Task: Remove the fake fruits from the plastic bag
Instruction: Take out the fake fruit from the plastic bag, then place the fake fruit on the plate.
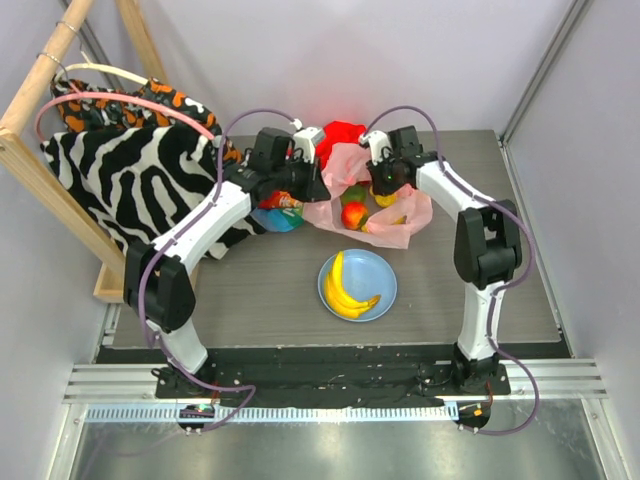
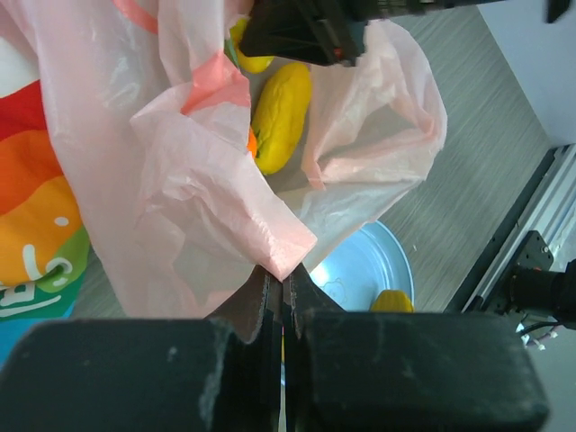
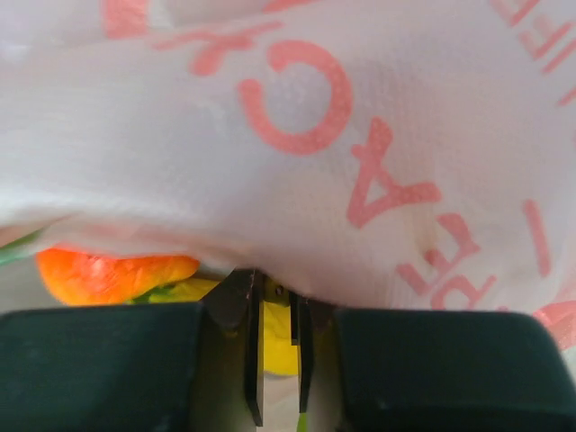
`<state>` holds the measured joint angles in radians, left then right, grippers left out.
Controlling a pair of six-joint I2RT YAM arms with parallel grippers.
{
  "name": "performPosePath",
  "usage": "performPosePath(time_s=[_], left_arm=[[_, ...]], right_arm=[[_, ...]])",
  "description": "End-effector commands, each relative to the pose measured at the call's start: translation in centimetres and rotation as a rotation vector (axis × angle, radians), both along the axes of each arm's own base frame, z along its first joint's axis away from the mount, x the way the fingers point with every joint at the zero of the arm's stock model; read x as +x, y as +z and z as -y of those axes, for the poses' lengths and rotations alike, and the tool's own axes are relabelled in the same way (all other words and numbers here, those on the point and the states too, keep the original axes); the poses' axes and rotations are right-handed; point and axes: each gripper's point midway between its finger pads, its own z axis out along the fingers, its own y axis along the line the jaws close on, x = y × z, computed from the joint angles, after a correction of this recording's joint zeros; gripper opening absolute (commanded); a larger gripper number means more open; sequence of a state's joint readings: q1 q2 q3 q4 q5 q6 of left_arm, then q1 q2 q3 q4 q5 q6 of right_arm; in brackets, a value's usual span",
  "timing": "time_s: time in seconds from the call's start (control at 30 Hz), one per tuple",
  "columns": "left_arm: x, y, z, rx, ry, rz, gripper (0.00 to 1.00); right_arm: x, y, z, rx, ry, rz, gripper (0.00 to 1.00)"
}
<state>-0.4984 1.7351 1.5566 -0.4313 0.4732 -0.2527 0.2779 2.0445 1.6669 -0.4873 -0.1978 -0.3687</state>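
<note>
A grey wood-grain table (image 1: 480, 290) is filling the floor of a booth with plain white walls (image 1: 330, 50). A ribbed aluminium rail (image 1: 330, 385) is running along the table's near edge. A round light-blue plate (image 1: 385, 272) is sitting near the middle, carrying a yellow plastic banana bunch (image 1: 348, 290).

Just behind the plate, a thin translucent pink plastic bag (image 1: 415, 212) is lying crumpled and open. It is holding an orange-red glossy fruit (image 1: 353, 214), a green round fruit (image 1: 357, 193) and a long yellow fruit (image 2: 281, 112).

Behind the plate and to its left, the left gripper (image 2: 283, 292) is pinching the bag's edge with its jaws pressed together. Behind the plate and slightly right, the right gripper (image 3: 274, 306) is sitting against the bag's printed film. Its jaws are standing narrowly apart, and I cannot tell whether they are catching any film.

An opaque red cloth (image 1: 342, 131) is lying beyond the bag, and a rainbow-striped cloth (image 1: 278, 215) is lying left of it. Far left of the plate, a zebra-striped cloth (image 1: 130, 175) is hanging over a wooden frame (image 1: 30, 110).
</note>
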Motion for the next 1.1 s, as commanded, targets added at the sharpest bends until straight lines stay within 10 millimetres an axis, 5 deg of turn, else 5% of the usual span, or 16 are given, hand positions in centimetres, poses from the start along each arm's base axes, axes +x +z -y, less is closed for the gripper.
performPosePath(time_s=[0.0,0.03,0.13,0.2,0.23,0.4,0.57,0.73,1.07], left_arm=[[1.0,2.5,-0.1,-0.012,0.024,0.078,0.0],[1.1,2.6,-0.1,-0.016,0.029,0.08,0.0],[1.5,3.3,0.0,-0.034,0.043,0.089,0.0],[1.8,3.8,0.0,-0.036,0.051,0.103,0.0],[2.4,4.3,-0.1,-0.038,0.064,0.118,0.0],[3.3,4.6,-0.5,-0.027,0.069,0.138,0.0],[3.2,5.0,-0.5,-0.028,0.05,0.157,0.0],[2.7,4.3,-1.1,0.002,0.047,0.16,0.0],[1.5,1.7,-2.1,0.068,0.033,0.133,0.0]], right_arm=[[-1.5,9.9,-1.4,0.11,0.099,0.182,0.08],[-3.6,12.8,-2.0,0.158,0.151,0.193,0.07],[-8.6,17.3,-2.9,0.259,0.249,0.173,0.05],[-11.5,18.5,-3.5,0.312,0.299,0.134,0.04],[-15.1,20.1,-3.6,0.365,0.342,0.097,0.04],[-24.5,21.3,-5.6,0.526,0.589,-0.042,0.06],[-31.2,17.1,-6.9,0.456,0.817,-0.03,0.09],[-34.1,14.5,-8.5,0.467,1.006,0.054,0.08],[-34.2,9.0,-8.4,0.296,1.29,0.206,0.08]])
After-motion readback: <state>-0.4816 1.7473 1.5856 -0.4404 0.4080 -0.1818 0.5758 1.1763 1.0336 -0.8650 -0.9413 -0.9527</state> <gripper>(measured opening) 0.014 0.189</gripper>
